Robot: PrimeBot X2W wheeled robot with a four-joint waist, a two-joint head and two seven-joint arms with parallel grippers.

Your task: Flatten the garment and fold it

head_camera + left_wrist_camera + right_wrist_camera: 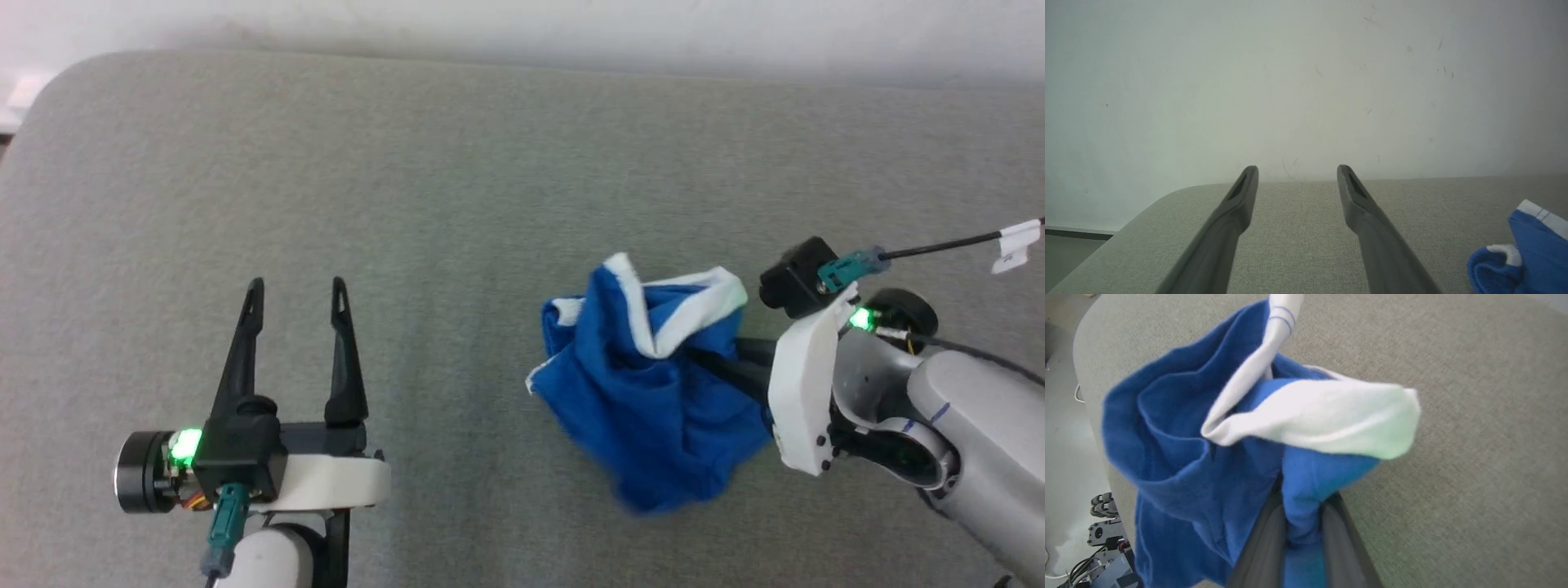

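Right pincer (1302,522): clamped on a blue fold of the garment (653,392).
Garment: crumpled in a bunch, white trim on top, right of the worktop's (408,163) middle, toward its near edge.
Left pincer (298,290): wide, empty, by the near-left corner, well apart from the cloth.
Doing it well: likely send the left to a white trim edge, then draw both apart, low.

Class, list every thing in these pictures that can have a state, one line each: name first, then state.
garment: crumpled in a heap, not flattened, not folded.
left gripper: open, empty, apart from the garment.
right gripper: shut on a fold of the garment.
left wrist light: lit green.
right wrist light: lit green.
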